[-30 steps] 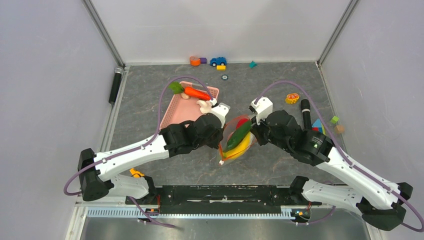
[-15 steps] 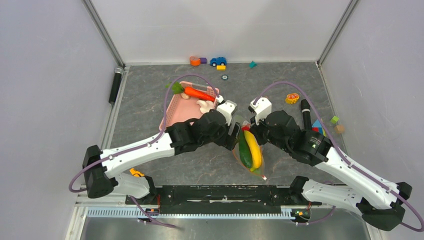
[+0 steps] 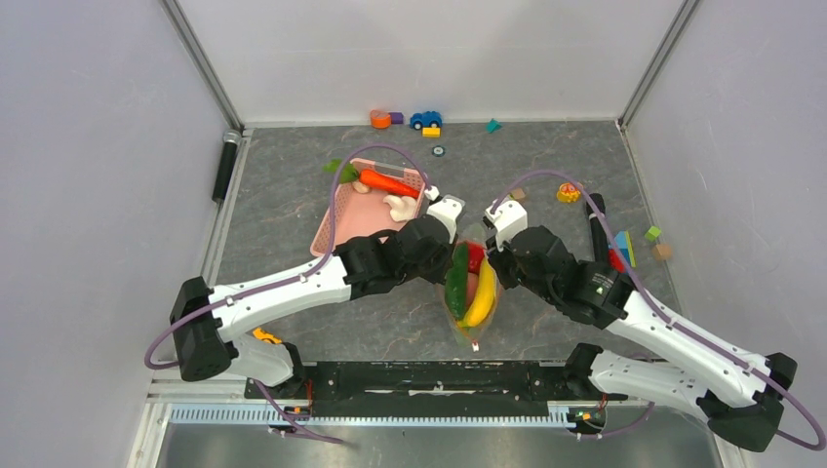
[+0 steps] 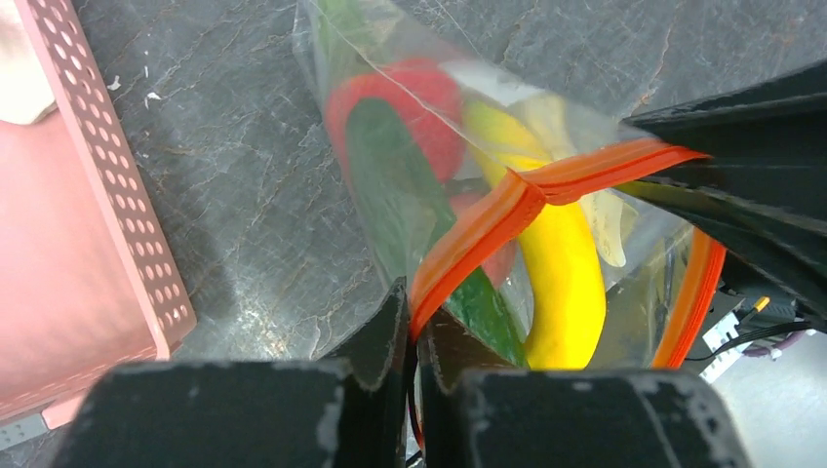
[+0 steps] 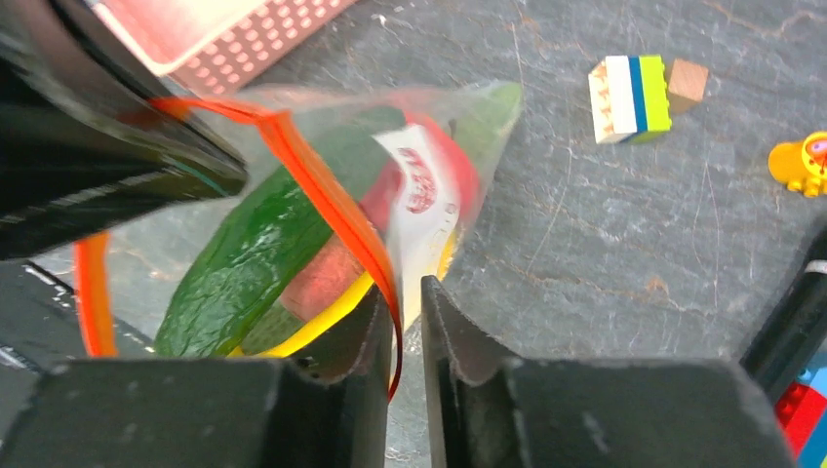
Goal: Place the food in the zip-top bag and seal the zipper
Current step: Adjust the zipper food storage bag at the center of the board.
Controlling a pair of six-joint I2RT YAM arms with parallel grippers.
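Note:
The zip-top bag (image 3: pixel 470 285) hangs between my two grippers, its mouth partly spread. Inside it lie a green cucumber (image 3: pixel 455 278), a yellow banana (image 3: pixel 481 297) and a red tomato (image 3: pixel 475 255). My left gripper (image 4: pixel 414 312) is shut on the orange-red zipper (image 4: pixel 488 229) strip. My right gripper (image 5: pixel 408 292) has its jaws slightly apart; the zipper (image 5: pixel 322 195) strip runs between them, lying against one finger only. A small white slider knob shows at the strip's near end. An orange carrot (image 3: pixel 388 182) and a white mushroom (image 3: pixel 398 206) sit in the pink basket (image 3: pixel 336 214).
Small blocks (image 3: pixel 380 119) and a blue car (image 3: pixel 425 119) lie along the back wall. A black cylinder (image 3: pixel 225 166) rests at the left edge, another (image 3: pixel 595 219) beside the right arm. A yellow toy (image 3: pixel 570 192) and coloured blocks (image 5: pixel 631 95) lie at the right.
The bag swung from leaning left, to right, to hanging toward the near edge. My left gripper let go and shut again on the strip. My right jaws eased apart.

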